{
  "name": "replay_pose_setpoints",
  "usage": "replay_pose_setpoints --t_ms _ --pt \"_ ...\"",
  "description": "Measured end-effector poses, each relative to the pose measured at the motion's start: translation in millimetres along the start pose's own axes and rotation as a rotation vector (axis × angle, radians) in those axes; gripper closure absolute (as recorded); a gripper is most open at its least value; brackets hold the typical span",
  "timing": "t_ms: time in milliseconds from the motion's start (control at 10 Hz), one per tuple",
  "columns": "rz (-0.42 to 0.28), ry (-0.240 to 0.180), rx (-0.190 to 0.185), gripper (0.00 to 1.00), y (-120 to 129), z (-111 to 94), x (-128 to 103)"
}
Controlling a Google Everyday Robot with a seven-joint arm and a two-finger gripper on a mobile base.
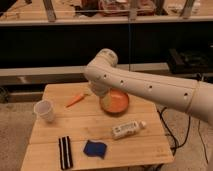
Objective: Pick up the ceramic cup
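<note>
Although most of the lower view is taken up by a wooden table (100, 125), an orange bowl (116, 102) set toward the table's back edge is used as the landmark for all places.

A thick white robot arm (150, 90) is seen reaching in from the right of the bowl, passing above and behind it, with its bend raised over the bowl's back left side.

A white bottle (127, 129) is laid on its side in front of the bowl, slightly to the right and near it. A black and white striped item (65, 152) is placed well in front of the bowl and far to its left, at the table's front edge. A blue cloth (95, 148) is found in front of the bowl, a little to the left, just beside the striped item.

The ceramic cup (45, 110) is stood rim up well to the left of the bowl, apart from everything else and not held. A carrot (76, 100) is laid between the cup and the bowl.

The gripper (98, 90) is held at the bowl's left rim, mostly hidden under the arm; whether it is released or clenched cannot be told.
</note>
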Motion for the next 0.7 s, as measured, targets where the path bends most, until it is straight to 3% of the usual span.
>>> replay_pose_setpoints --t_ms 700 --pt "-0.144 -0.034 0.018 0.2 -44.8 5.4 -37.6"
